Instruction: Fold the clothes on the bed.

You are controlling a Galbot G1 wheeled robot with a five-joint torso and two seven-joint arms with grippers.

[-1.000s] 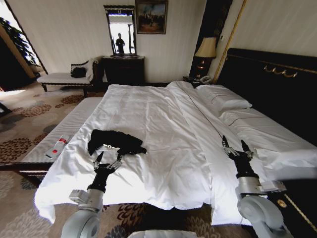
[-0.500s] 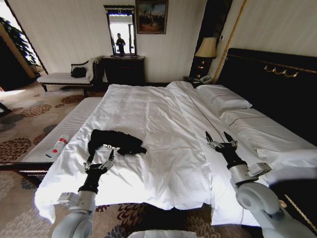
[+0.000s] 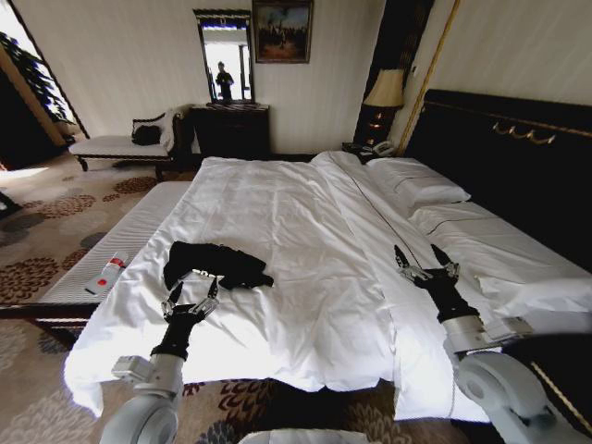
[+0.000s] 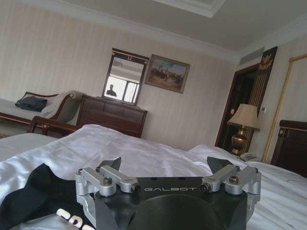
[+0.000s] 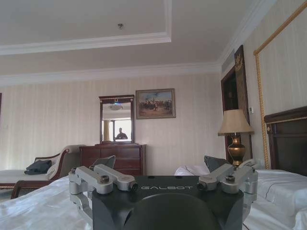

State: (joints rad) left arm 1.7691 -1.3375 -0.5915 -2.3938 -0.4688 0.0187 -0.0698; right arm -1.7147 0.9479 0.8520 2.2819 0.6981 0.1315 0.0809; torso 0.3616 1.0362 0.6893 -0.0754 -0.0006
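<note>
The clothes are one black T-shirt [image 3: 217, 264] lying crumpled on the white bed [image 3: 296, 222], near its foot on the left side. White lettering shows on the T-shirt [image 4: 33, 196] in the left wrist view. My left gripper [image 3: 191, 294] hovers just in front of the shirt, open and holding nothing, its fingers spread wide [image 4: 165, 165]. My right gripper [image 3: 425, 261] is over the right side of the bed, far from the shirt, also open and holding nothing [image 5: 159, 163].
A white-cushioned bench [image 3: 129, 231] along the bed's left side holds a small white-and-red tube [image 3: 108, 273]. Pillows [image 3: 416, 180] and a dark headboard [image 3: 499, 157] stand at the right. A dresser [image 3: 231, 129], chaise [image 3: 120, 145] and lamp [image 3: 386, 92] line the far wall.
The left gripper drifted slightly left and stayed just short of the shirt. The right gripper swung toward the bed's middle, then eased back a little. The shirt has not moved.
</note>
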